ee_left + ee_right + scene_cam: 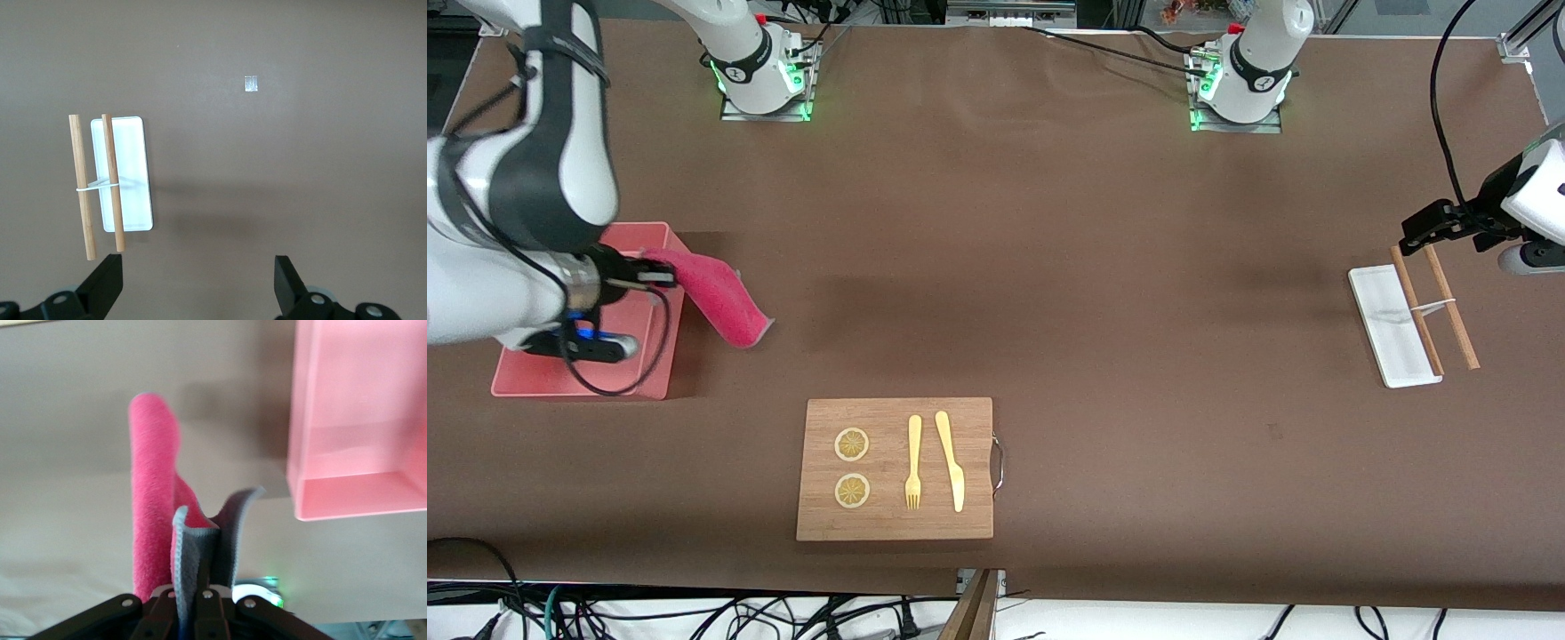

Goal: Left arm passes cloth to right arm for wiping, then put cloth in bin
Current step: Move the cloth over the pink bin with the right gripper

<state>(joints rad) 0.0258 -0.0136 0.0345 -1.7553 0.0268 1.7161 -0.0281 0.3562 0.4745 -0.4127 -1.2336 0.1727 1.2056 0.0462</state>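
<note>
Right tool pinches the cloth beside the bin; carry it fully over the bin before releasing. Left tool waits open, empty.

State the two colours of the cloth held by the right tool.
The cloth is magenta-pink on one face, grey on the other; the right wrist view shows both best.

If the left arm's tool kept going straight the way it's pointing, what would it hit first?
Probably just the bare table. The left tool is open and points down at brown cloth beside the white tray and sticks, not at them.
</note>
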